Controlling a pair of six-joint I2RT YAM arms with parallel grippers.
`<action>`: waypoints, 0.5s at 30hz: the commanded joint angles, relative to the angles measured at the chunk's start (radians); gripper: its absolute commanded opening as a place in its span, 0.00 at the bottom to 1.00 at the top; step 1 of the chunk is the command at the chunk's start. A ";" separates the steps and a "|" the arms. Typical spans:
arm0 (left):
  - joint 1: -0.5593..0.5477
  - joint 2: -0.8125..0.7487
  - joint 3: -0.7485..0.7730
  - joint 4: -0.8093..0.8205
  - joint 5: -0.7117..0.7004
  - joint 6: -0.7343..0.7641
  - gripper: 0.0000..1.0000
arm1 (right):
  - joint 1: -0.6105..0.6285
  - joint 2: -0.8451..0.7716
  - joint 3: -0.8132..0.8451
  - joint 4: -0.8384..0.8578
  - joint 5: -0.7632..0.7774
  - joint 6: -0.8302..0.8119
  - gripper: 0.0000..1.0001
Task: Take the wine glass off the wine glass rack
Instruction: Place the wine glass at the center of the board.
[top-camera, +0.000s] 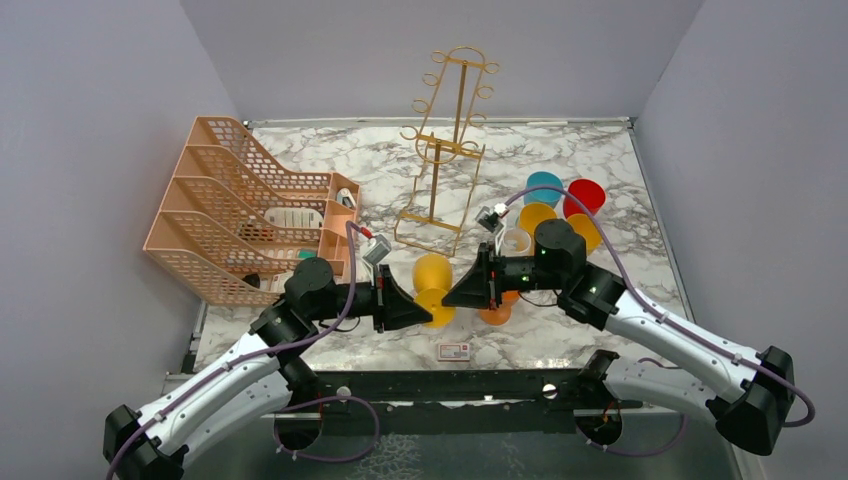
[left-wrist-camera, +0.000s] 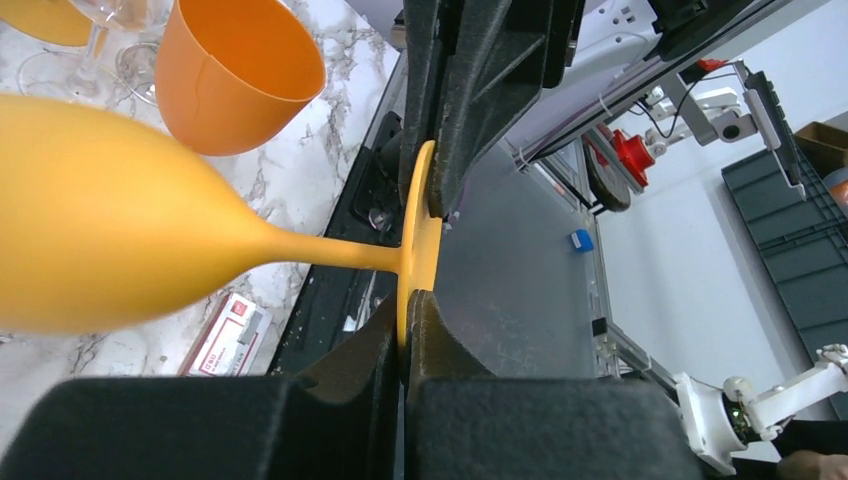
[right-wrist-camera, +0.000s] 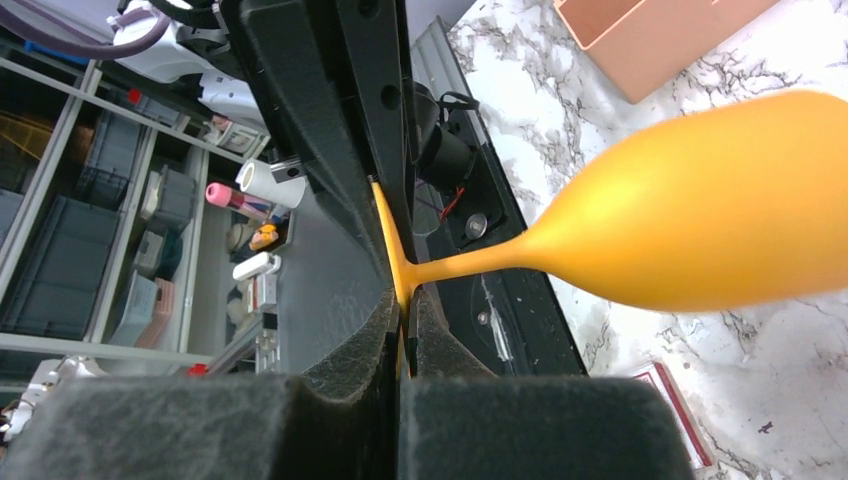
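Two wrist views show both arms' jaws pinching the wine glass (left-wrist-camera: 110, 230) foot; only overhead shows the gold rack (top-camera: 441, 150).

Left arm (top-camera: 215, 385), based at 7 o'clock, and right arm (top-camera: 680, 345), at 5 o'clock, match: white shells on long links; black rounded joints; a lilac cable (top-camera: 347, 260) looping along each; grey camera blocks (top-camera: 375, 250) at the wrists; jaws black, wedge-shaped, with a matte, grainy face.
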 joint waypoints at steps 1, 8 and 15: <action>-0.005 -0.002 0.017 -0.008 -0.033 0.071 0.00 | 0.006 -0.014 0.015 0.062 -0.042 -0.004 0.07; -0.006 -0.075 0.022 -0.039 0.010 0.236 0.00 | 0.006 -0.101 0.025 -0.028 0.086 -0.059 0.37; -0.006 -0.131 0.011 -0.140 0.145 0.555 0.00 | 0.006 -0.242 0.021 -0.151 0.397 -0.078 0.50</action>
